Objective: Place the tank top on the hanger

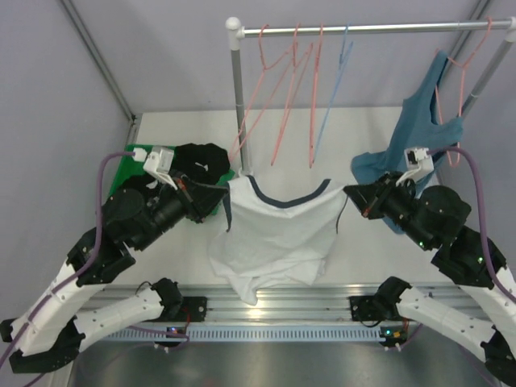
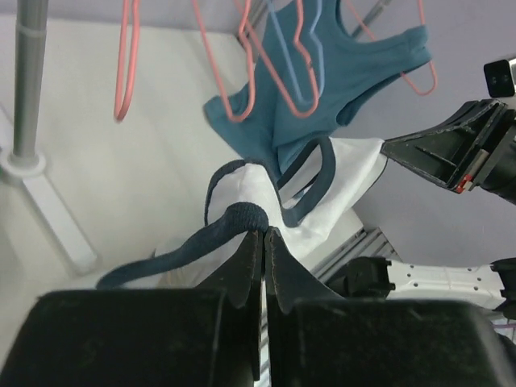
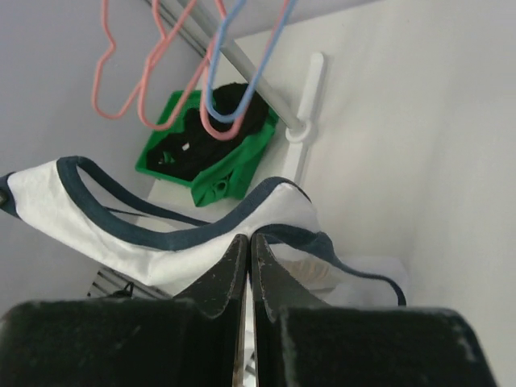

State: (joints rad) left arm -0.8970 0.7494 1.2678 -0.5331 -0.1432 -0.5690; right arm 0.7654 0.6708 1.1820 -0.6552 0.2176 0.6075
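The tank top hangs over the near middle of the table. It is pinched at its left edge by the left gripper and at its right edge by the right gripper. Behind it stands a post carrying the rail along the far side. The hanger hangs from the rail, just right of three spare hangers. Farther right hangs another top. A bin of garments sits far left.

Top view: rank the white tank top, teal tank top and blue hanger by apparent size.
1. white tank top, spread wide in the middle.
2. teal tank top, smaller as seen, though the right arm hides part of it.
3. blue hanger, only a thin wire outline on the rail.
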